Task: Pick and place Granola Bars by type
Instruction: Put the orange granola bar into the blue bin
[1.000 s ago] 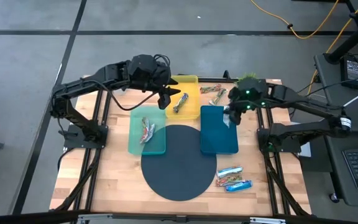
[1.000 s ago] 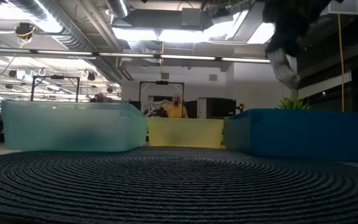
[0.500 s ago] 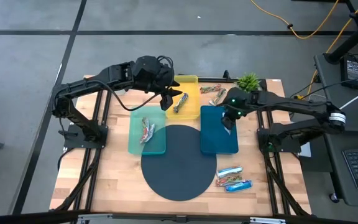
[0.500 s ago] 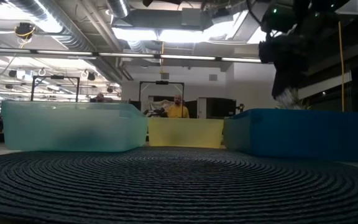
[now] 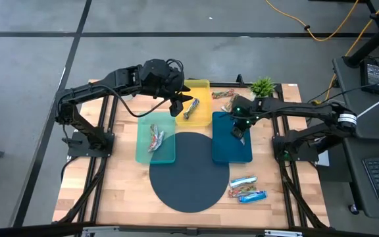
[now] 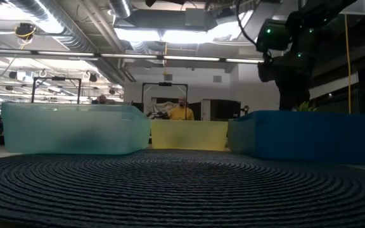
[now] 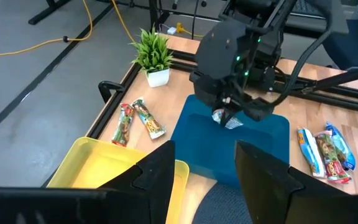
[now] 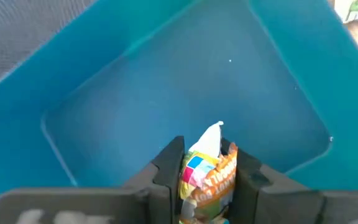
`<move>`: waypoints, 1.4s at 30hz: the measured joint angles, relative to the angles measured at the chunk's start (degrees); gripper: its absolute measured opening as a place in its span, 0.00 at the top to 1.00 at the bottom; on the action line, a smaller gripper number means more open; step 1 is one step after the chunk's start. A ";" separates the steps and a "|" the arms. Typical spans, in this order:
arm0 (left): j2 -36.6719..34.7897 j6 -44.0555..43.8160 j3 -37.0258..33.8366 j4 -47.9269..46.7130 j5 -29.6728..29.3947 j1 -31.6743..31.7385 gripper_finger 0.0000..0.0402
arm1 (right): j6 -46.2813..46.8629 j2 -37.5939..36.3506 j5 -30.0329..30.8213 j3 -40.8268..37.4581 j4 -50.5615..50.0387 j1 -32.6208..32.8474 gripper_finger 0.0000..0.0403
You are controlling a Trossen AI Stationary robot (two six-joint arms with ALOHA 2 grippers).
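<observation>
Right gripper (image 8: 207, 177) clamped on a light, crinkly, slippery bar (image 8: 205, 167) above the blue tray (image 5: 232, 150), best pinched mid-wrapper; left gripper (image 7: 202, 171) open beside the yellow tray (image 5: 201, 85).

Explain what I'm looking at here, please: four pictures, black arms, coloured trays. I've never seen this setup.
Two robot arms work at one wooden table. One camera looks down from above, one sits at table height, and one rides on each wrist. The right gripper is over the blue tray, shut on a granola bar with a multicoloured wrapper. The left gripper hangs open between the yellow tray and the teal tray; the yellow one holds one bar, the teal one two. Other bars lie loose on the table, beside a small plant and a dark round mat.
</observation>
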 joint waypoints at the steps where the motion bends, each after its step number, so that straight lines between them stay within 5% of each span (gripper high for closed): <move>1: 0.00 0.00 0.00 0.00 0.00 0.00 0.61 | 0.00 0.60 0.40 0.00 0.04 0.02 0.78; 8: 0.00 0.00 0.00 0.00 0.01 0.00 0.61 | -0.10 3.48 2.48 0.00 1.60 -0.01 0.74; 21: -0.02 0.02 0.00 0.00 0.00 0.00 0.62 | 1.51 2.08 1.37 0.00 7.14 0.15 0.44; 31: -0.02 0.02 0.00 -0.02 0.00 0.00 0.62 | 0.86 -7.21 3.30 1.07 8.55 0.47 0.40; 42: -0.04 2.11 0.00 -0.04 -0.01 0.00 0.62 | -9.55 -22.43 -7.67 1.53 8.15 10.59 0.40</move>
